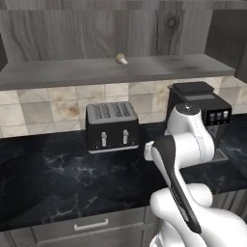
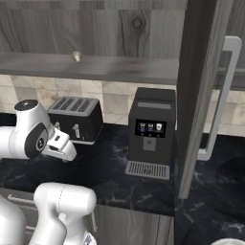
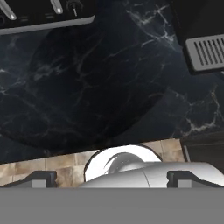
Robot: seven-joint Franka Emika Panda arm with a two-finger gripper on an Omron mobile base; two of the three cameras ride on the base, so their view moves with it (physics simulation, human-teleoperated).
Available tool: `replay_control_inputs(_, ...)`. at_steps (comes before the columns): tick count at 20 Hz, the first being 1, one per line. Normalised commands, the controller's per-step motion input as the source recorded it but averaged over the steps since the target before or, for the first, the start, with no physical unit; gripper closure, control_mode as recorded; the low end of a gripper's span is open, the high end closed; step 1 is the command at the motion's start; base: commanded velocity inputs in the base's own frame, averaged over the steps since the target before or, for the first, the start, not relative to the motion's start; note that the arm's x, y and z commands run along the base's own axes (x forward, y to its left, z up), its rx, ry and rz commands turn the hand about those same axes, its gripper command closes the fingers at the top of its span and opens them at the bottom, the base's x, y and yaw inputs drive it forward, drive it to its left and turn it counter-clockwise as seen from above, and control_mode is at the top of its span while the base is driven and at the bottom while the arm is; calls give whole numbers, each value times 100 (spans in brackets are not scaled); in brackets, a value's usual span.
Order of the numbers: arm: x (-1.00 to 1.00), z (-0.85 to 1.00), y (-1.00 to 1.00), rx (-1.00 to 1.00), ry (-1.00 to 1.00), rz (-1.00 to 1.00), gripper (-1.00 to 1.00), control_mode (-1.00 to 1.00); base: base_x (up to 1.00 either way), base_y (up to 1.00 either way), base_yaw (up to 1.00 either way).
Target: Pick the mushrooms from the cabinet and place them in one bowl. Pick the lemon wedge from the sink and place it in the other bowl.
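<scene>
The cabinet [image 1: 96,29] stands open, its door [image 2: 198,95] swung out at the right with a pale bar handle [image 2: 225,95]. One small tan mushroom [image 1: 121,59] [image 2: 76,56] lies on the cabinet shelf [image 1: 144,67], near its back edge. My gripper [image 3: 112,178] hangs well below the shelf, over the black counter in front of the toaster, pointing down. Its fingertips [image 3: 41,178] stand wide apart, open with nothing between them. A whitish sliver [image 2: 230,242] at the bottom edge may be a bowl; I cannot tell which. The lemon wedge and sink are out of view.
A black four-slot toaster [image 1: 112,126] [image 2: 76,117] stands against the tiled wall. To its right is a black coffee machine [image 1: 200,106] [image 2: 152,131] with a grey drip tray [image 3: 208,52]. The black marble counter [image 1: 58,178] runs in front of both.
</scene>
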Motion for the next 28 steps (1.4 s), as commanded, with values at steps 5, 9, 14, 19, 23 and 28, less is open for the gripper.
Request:
replay_control_inputs(5, 0, 0, 0, 0, 0, 0, -100, 100, 54, 44, -12)
replay_control_inputs(9, 0, 0, 0, 0, 0, 0, -100, 100, 33, 30, -6)
replay_control_inputs(14, 0, 0, 0, 0, 0, 0, -100, 100, 0, 4, 0)
replay_control_inputs(19, -2, 0, 17, -1, -2, 1, -100, -100, 0, 10, 1)
replay_control_inputs(23, -1, 14, 55, -5, -11, 8, -100, -100, 0, 0, 0)
replay_control_inputs(28, -9, 52, 17, -5, -16, 8, -100, -100, 0, 0, 0)
